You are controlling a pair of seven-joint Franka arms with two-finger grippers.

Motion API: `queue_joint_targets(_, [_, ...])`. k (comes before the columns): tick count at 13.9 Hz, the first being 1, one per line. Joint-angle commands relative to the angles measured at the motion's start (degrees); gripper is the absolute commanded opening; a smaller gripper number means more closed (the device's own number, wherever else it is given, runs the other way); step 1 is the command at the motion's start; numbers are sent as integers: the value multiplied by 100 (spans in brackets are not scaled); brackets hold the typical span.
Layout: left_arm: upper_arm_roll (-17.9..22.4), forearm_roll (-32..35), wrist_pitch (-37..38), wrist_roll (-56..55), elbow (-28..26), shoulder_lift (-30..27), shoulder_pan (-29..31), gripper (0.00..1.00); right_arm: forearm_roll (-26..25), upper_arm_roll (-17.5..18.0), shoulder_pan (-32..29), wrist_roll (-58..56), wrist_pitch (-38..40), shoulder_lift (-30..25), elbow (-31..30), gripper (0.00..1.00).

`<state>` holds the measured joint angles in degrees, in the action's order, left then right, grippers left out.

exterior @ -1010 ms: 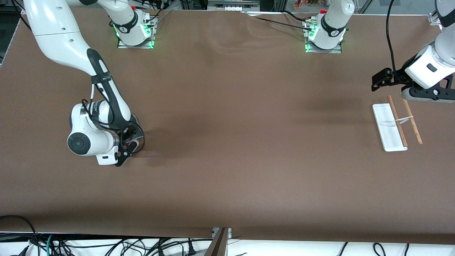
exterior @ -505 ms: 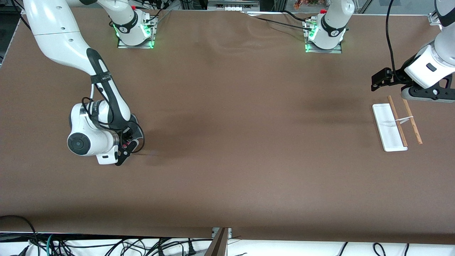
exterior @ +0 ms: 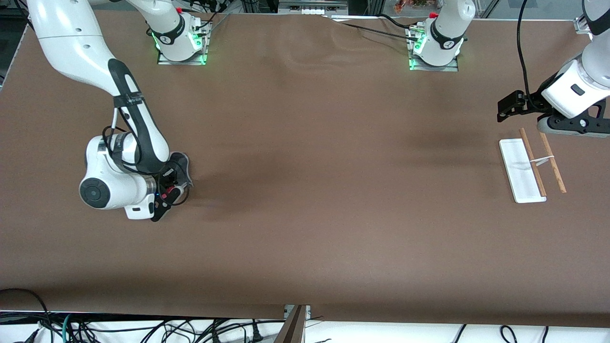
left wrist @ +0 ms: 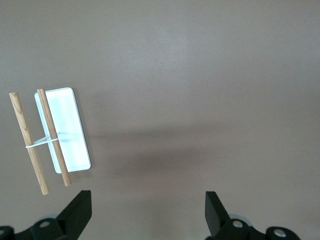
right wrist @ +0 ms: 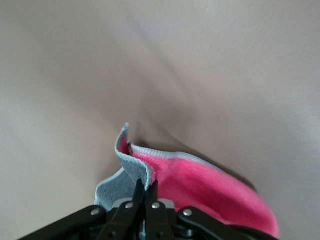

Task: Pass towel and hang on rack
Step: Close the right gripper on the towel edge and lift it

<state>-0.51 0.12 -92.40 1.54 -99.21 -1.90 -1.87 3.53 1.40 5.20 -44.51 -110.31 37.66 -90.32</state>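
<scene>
towel (right wrist: 200, 182) pinched, half-hidden under right gripper (right wrist: 145, 192)

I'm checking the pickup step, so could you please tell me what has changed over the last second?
The right gripper has shut its fingers on the towel and begun to carry it, with the arm, slightly toward the right arm's end of the table. The left gripper waits open over the table beside the rack; neither has moved.

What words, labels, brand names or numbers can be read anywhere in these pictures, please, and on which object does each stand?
None can be read.
Small dark marks on the two white arm bases: too small to read.
Grey-and-pink soft cloth towel, white-based wooden-rod rack, brown table: no writing visible.
</scene>
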Motion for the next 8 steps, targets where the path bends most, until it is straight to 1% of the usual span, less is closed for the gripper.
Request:
queue_joint_targets(1, [-37, -83, 82, 92, 86, -30, 11, 100, 121, 80, -63, -40, 378, -153, 260, 0])
queue_joint_targets(4, [-20, -83, 73, 92, 86, -21, 11, 100, 130, 141, -55, -31, 825, -232, 637, 0])
queue_joint_targets(5, [-28, -83, 73, 92, 86, -21, 11, 100, 165, 272, -63, -14, 1018, -259, 848, 0])
queue_joint_targets(7, [-29, -83, 73, 92, 86, -30, 11, 100, 314, 370, -55, 248, 1327, -268, 1174, 0])
queue_joint_targets(8, [-37, -83, 73, 83, 86, -30, 11, 100, 367, 492, -55, 433, 1398, -276, 1297, 0])
